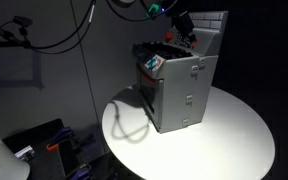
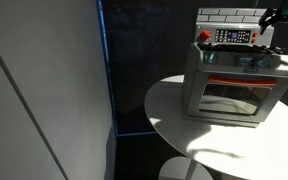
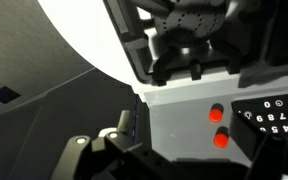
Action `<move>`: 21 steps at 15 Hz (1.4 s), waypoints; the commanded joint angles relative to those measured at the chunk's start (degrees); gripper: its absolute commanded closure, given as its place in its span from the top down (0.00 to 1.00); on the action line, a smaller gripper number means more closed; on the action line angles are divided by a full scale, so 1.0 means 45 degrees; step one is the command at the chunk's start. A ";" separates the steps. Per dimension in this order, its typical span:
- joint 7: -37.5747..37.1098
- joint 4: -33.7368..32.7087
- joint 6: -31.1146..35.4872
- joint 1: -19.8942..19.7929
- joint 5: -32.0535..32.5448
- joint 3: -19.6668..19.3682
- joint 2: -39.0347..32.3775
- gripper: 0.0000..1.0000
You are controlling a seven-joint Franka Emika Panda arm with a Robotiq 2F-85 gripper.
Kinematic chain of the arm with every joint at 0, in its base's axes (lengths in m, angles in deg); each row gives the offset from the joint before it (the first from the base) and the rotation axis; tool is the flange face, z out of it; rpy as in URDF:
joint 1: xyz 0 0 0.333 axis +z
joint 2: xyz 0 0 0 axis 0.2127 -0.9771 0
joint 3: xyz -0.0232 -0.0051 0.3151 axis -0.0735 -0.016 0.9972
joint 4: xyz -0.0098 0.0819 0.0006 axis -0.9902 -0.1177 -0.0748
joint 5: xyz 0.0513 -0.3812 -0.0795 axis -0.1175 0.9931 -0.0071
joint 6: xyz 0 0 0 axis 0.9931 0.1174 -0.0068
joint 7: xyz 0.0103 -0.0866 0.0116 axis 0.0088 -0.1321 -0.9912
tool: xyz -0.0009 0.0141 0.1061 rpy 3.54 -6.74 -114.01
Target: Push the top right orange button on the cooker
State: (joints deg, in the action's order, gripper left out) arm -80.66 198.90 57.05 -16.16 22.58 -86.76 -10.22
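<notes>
The cooker (image 1: 180, 95) is a small grey box with a black hob top and a white tiled back panel, and it stands on a round white table (image 1: 234, 140). It also shows in an exterior view (image 2: 234, 88) with its oven door facing the camera. In the wrist view two orange buttons sit one above the other on the pale control panel: the upper (image 3: 216, 113) and the lower (image 3: 221, 140). A black keypad (image 3: 272, 115) lies right of them. My gripper (image 3: 184, 165) hovers just over this panel, fingers apart and empty. It shows above the cooker's top in both exterior views (image 1: 181, 22) (image 2: 276, 22).
Black burner grates sit on the hob, and small teal knobs are on the cooker's front. The table edge (image 2: 169, 125) drops to a dark floor. A pale wall (image 2: 44, 90) and cables (image 1: 54, 35) stand off to the side.
</notes>
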 commanded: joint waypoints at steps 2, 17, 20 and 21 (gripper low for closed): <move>-0.0323 -0.0919 0.0028 0.0397 0.0064 -0.0432 -0.0703 1.00; -0.0313 -0.1856 0.0034 0.0799 -0.0107 -0.1026 -0.1558 1.00; -0.0319 -0.1917 0.0034 0.0838 -0.0106 -0.1077 -0.1645 1.00; -0.0322 -0.1943 0.0034 0.0849 -0.0105 -0.1096 -0.1677 1.00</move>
State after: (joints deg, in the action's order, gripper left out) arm -81.15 192.39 57.10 -13.26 22.54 -90.56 -16.36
